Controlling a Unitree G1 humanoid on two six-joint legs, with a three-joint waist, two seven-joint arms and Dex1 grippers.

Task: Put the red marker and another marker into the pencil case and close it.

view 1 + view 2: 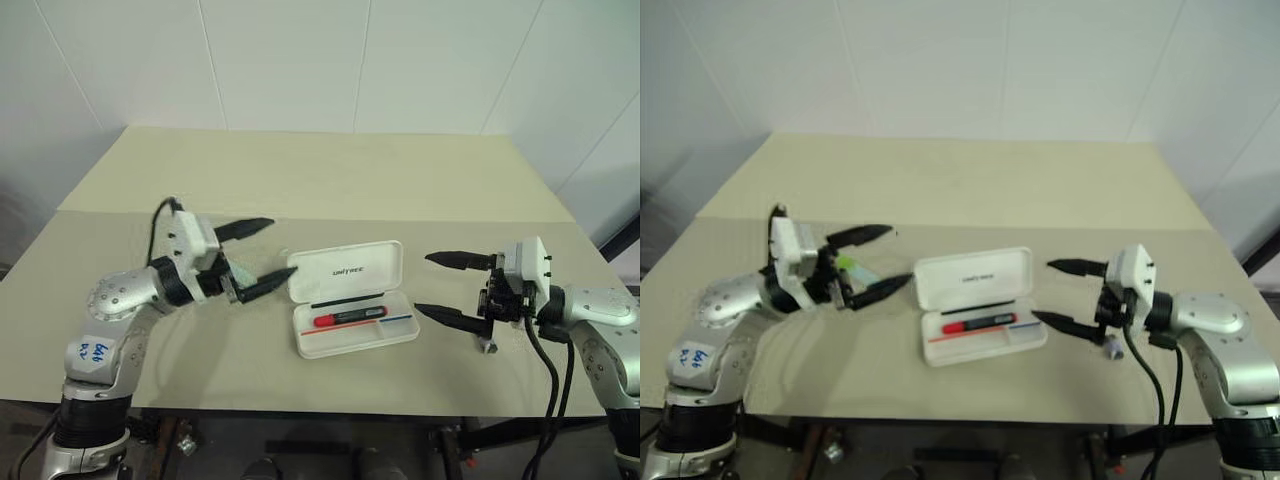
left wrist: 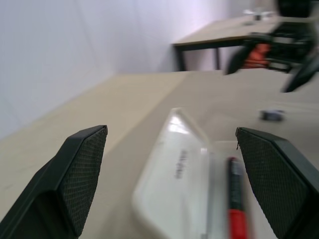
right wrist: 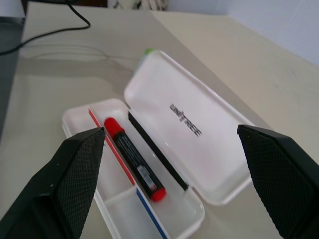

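**One marker in the open case, one still out on the table**

One white pencil case [image 1: 352, 297] lies open at the centre of the frame, its lid tipped back with the lettering showing. Inside the tray rests one red marker [image 1: 349, 317], lying lengthwise beside a thin red and blue stripe. One pale-green marker [image 1: 854, 267] lies on the table left of the case, just behind the left gripper [image 1: 262, 256]. One small grey stub [image 1: 488, 347] sits at the right, below the right gripper [image 1: 443, 285].

Two grippers flank the case, both raised off the table, each with its jaws spread wide and nothing between them.

The surface is a pale beige tabletop [image 1: 330, 180] with a seam running across it. White panelled walls close in behind, meeting in a corner at the upper right. Another table stands farther off in the left wrist view.
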